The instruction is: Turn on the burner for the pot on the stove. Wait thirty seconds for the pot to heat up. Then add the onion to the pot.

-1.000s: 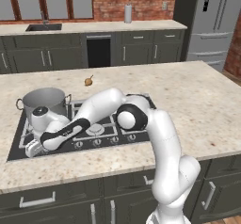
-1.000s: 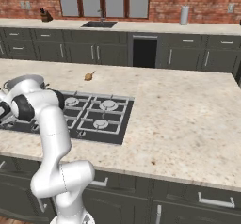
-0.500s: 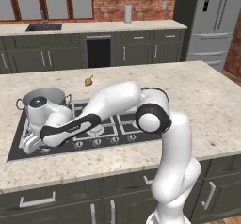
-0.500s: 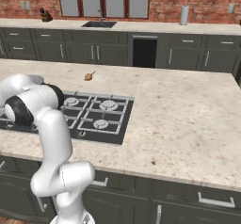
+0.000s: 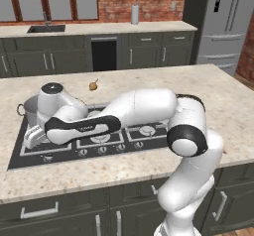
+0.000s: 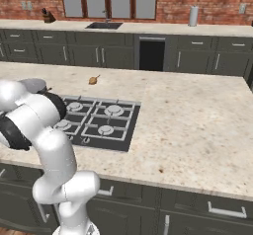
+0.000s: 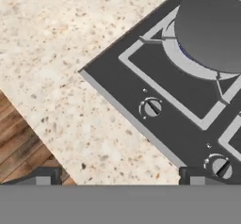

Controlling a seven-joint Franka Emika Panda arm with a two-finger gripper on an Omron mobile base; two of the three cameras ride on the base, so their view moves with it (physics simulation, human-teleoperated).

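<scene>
**Kitchen around the island**

A speckled beige worktop [image 6: 197, 130] tops dark grey cabinets [image 6: 207, 207]. Along the far wall run a sink [image 6: 104, 25], a brick backsplash [image 6: 173, 12], windows [image 6: 108, 1] and a paper towel roll [image 6: 193, 16]. A steel fridge [image 5: 223, 22] stands beyond the worktop's right edge. Wood floor [image 7: 19, 148] shows past its corner.

The grey pot [image 7: 214, 25] is standing upright on the silver burner [image 7: 188, 63] at the stove's [image 5: 64, 153] left end, seemingly lit; the golden-brown onion [image 5: 93, 86] is lying beyond it on the worktop [image 6: 197, 115].
</scene>
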